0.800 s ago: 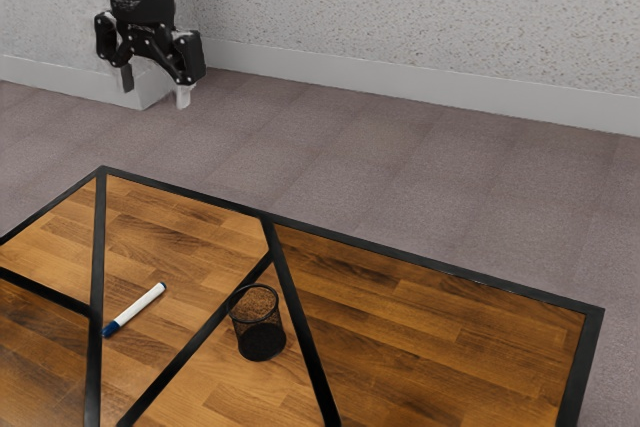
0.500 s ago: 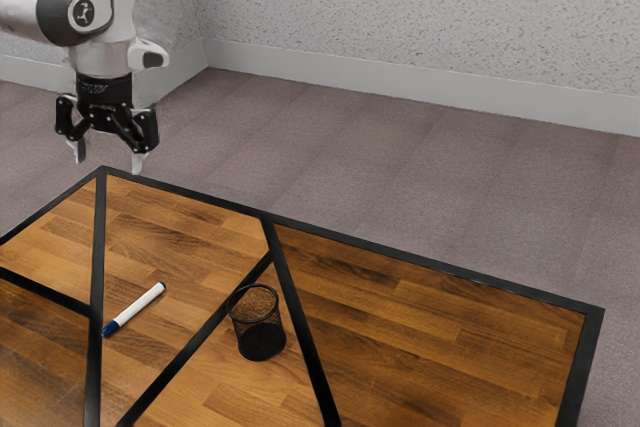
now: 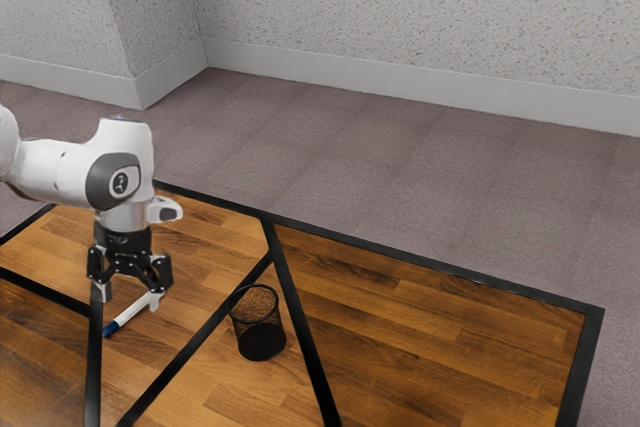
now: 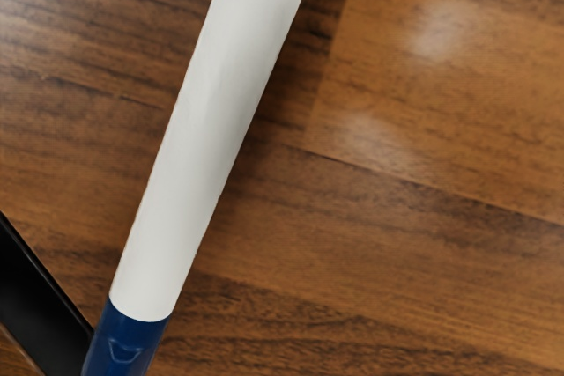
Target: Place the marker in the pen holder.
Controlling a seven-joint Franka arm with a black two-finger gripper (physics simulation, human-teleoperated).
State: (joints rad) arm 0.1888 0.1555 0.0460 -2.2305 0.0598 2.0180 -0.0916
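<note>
In the exterior view, the black metal two-finger gripper (image 3: 128,297) stands open above the blue-capped, white plastic-looking marker (image 3: 128,314) lying on the brown wooden table (image 3: 430,332); in the wrist view, the smooth cylindrical barrel (image 4: 203,147) should prove light, stiff and prone to roll; grip squarely at mid-length.

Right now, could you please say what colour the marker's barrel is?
The barrel is white, clearest in the wrist view.

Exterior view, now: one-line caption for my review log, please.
Open claw above the marker, mesh pen holder standing nearby on the wooden table.
</note>
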